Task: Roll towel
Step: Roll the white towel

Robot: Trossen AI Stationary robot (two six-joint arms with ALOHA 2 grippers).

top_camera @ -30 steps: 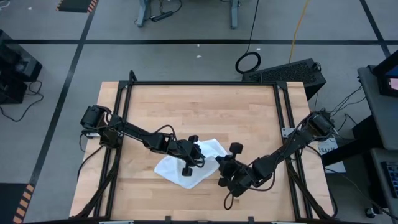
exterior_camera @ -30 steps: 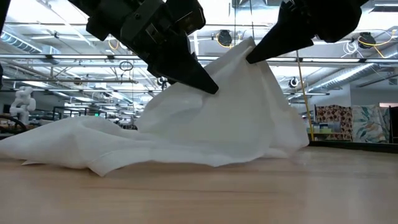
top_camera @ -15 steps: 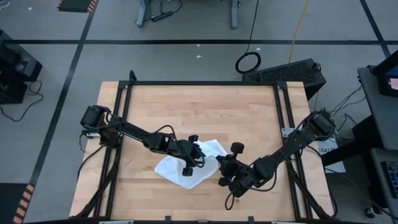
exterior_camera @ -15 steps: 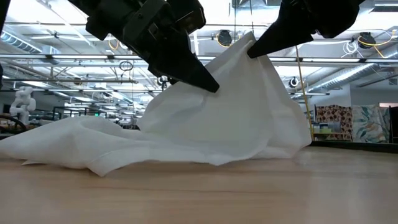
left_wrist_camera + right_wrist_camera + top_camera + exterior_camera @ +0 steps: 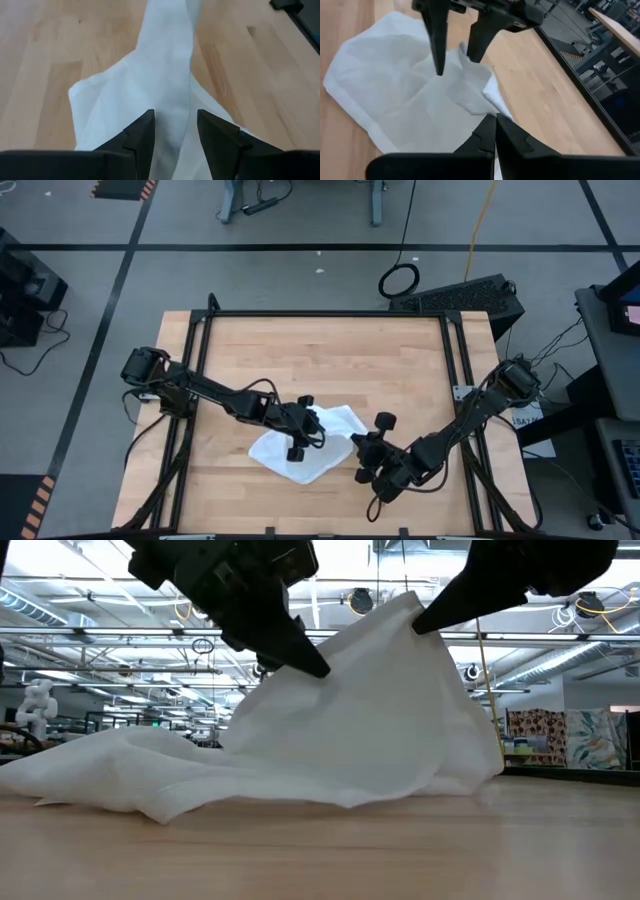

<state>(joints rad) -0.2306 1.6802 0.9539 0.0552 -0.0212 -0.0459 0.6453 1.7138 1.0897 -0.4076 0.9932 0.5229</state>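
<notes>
The white towel (image 5: pixel 292 452) lies crumpled on the wooden table (image 5: pixel 330 350), a little near of its middle. Its right part is drawn up into a peak (image 5: pixel 405 615), and the rest lies on the wood (image 5: pixel 120 775). My right gripper (image 5: pixel 353 444) is shut on that raised part. My left gripper (image 5: pixel 314 428) is open above the towel's middle, its two fingers on either side of a raised fold (image 5: pixel 172 100). The left gripper also shows in the right wrist view (image 5: pixel 455 62). My left gripper stands with its open fingers (image 5: pixel 142 130) on either side of the raised fold, pointing down at a slant from the table's left; I cannot tell whether they touch the cloth. My right gripper pinches the towel's right edge (image 5: pixel 490 107) between its two shut fingers, slanting in from the table's right and near side. The held part is lifted into a peak, the cloth slopes down taut from it, and the towel's left part stays on the table.
A black frame (image 5: pixel 330 313) runs around the tabletop. Bare wood lies on the far half of the table and along its left and right sides (image 5: pixel 420 380). Beyond the table are a black case (image 5: pixel 470 295) and cables on the floor.
My left gripper has risen a little and drawn back toward the table's left, still open. My right gripper has gone slightly toward the table's right and up with the towel's edge, so the peak stands a bit higher and farther right; the towel's left part has not moved.
</notes>
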